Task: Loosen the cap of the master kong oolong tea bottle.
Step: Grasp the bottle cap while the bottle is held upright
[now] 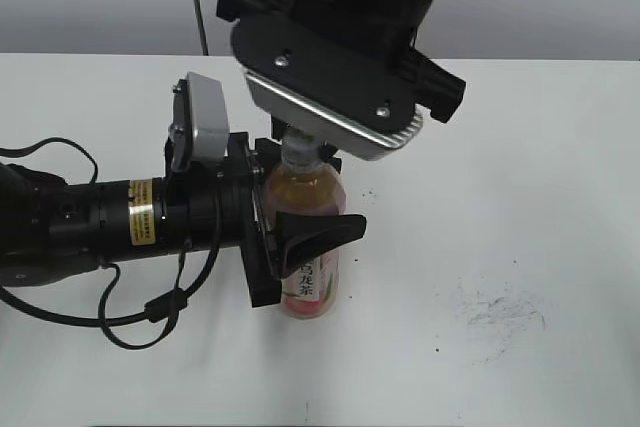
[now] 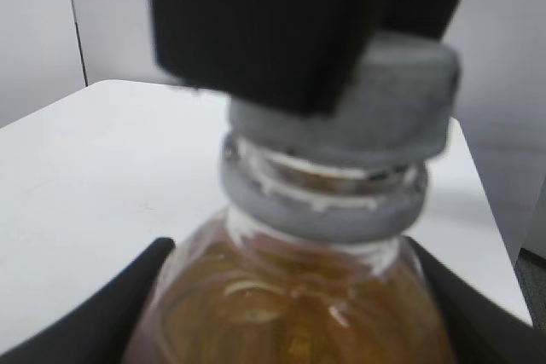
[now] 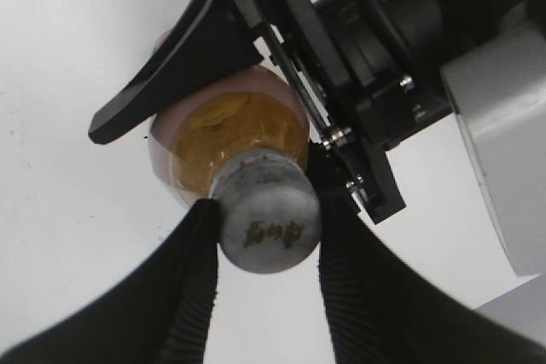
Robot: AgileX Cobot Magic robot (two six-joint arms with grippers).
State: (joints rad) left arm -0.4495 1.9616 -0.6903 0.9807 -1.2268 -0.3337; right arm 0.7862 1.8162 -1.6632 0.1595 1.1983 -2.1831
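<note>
I see the master kong oolong tea bottle (image 1: 310, 247) standing upright near the middle of the white counter (image 1: 520, 197), filled with amber tea, its pink label with black characters facing me. My left tool (image 1: 300, 232) reaches in from the left, lying low and level, and is clamped around the body of the bottle, one black finger crossing the front of the label. In the left wrist view, its two fingertips (image 2: 102, 313) press against either side of the bottle's shoulder (image 2: 290, 304).

My right tool (image 3: 264, 236) comes straight down from above and is clamped on the cap (image 3: 266, 219), its two black fingers (image 3: 183, 287) pressed against opposite sides of the grey ribbed rim. The cap's top carries a small dark mark. In the left wrist view, the cap (image 2: 375, 117) sits raised above its grey collar ring (image 2: 324, 206), with bare screw thread showing between them.

A patch of dark scuff marks (image 1: 500, 312) lies on the counter to the right of the bottle, well apart from it.
</note>
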